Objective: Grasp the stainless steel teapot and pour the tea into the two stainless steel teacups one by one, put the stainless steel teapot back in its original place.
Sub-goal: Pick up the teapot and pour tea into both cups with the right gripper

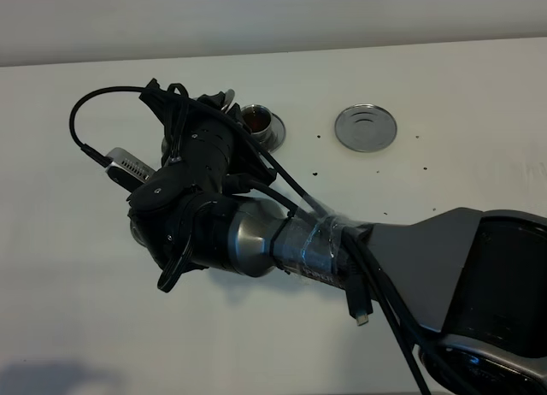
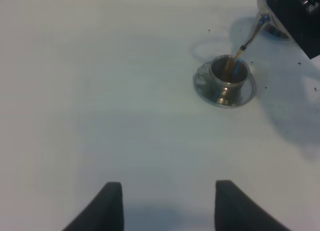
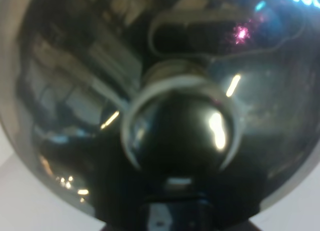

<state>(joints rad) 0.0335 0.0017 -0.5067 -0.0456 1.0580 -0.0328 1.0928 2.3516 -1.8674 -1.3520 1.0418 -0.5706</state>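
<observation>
- Right arm point(image 1: 256, 241) reaches across the white tabletop point(image 1: 85, 327) from the lower right to the left half of the exterior view.
- Stainless steel teapot point(image 3: 75, 86) is lifted off the tabletop and tipped. It fills the right wrist view, with the lid knob point(image 3: 180, 136) in the centre.
- Right fingers point(image 1: 205, 121): nearly closed, carrying the teapot. The contact point itself is hidden.
- The arm hides most of the teapot in the exterior view.
- Left wrist view: the thin spout point(image 2: 254, 37) hangs above a teacup point(image 2: 229, 73), and a brown stream of tea point(image 2: 235, 58) runs from the tip into it.
- That teacup stands upright on its saucer point(image 2: 210, 93), partly filled.
- Exterior view: a teacup point(image 1: 261, 119) holding brown liquid sits on its saucer just beside the arm's black end. I cannot tell whether it is the same cup.
- Steel disc point(image 1: 366, 126) lies bare, well apart to the right of that cup, with dark specks scattered on the tabletop around it.
- Left fingers point(image 2: 114, 206): part open, holding nothing, over bare tabletop and well apart from the cup.
</observation>
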